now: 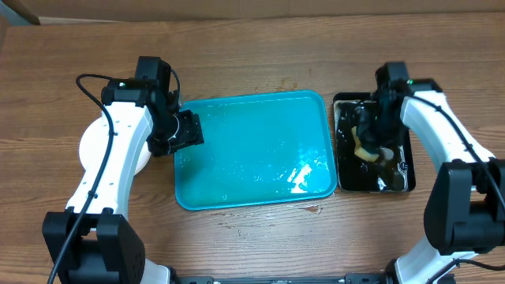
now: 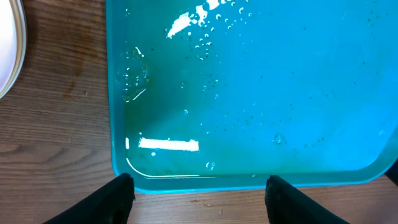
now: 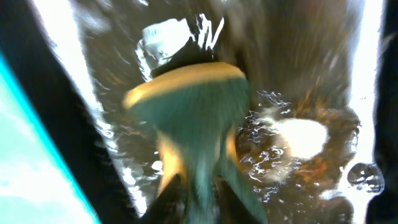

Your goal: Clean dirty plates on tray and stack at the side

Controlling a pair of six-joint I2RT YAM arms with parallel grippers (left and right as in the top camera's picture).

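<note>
The turquoise tray (image 1: 256, 150) lies in the middle of the table, wet and with no plate on it; the left wrist view shows its rim (image 2: 249, 182) and droplets. A white plate (image 1: 91, 150) rests on the wood left of the tray, partly under my left arm, and its edge (image 2: 7, 50) shows in the left wrist view. My left gripper (image 1: 188, 130) (image 2: 199, 196) is open at the tray's left edge, nothing between its fingers. My right gripper (image 1: 371, 130) (image 3: 202, 190) is opening on a yellow and green sponge (image 3: 193, 106) over the black tray, the picture blurred.
The glossy black tray (image 1: 398, 177) stands right of the turquoise one and holds brown dirty water (image 3: 298, 137). Bare wooden table lies behind and in front of both trays.
</note>
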